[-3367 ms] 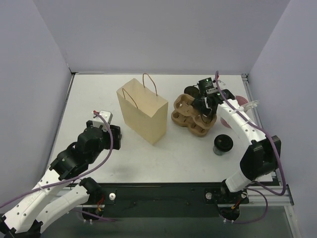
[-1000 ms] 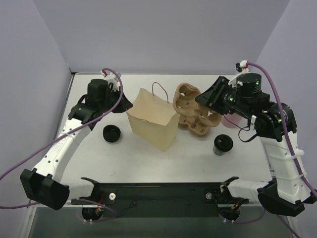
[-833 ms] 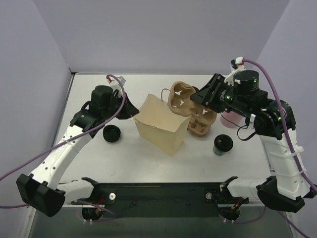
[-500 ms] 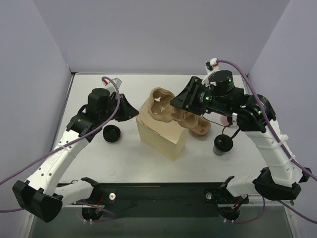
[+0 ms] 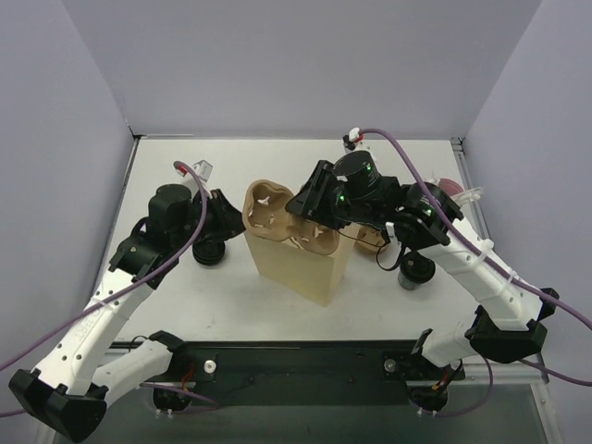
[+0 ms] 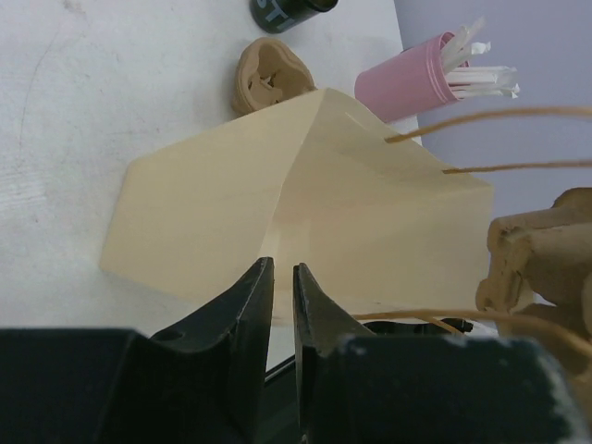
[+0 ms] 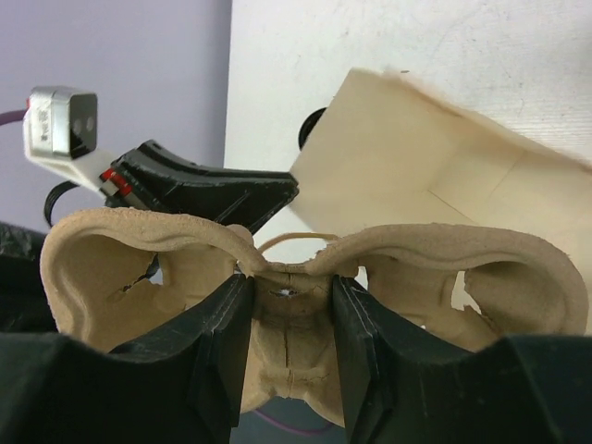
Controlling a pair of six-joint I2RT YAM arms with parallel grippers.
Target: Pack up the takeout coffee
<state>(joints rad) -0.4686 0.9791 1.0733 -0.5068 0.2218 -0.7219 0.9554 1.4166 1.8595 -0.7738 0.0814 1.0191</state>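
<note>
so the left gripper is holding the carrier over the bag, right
Not quite: it is the right gripper that is clamped on the carrier over the bag, as the right wrist view shows. The left gripper holds nothing; it sits beside the bag with its jaws slightly apart.

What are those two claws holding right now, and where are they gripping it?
The right claw pinches the cup carrier by its middle ridge. The left claw, slightly parted beside the paper bag, seems to hold nothing.
</note>
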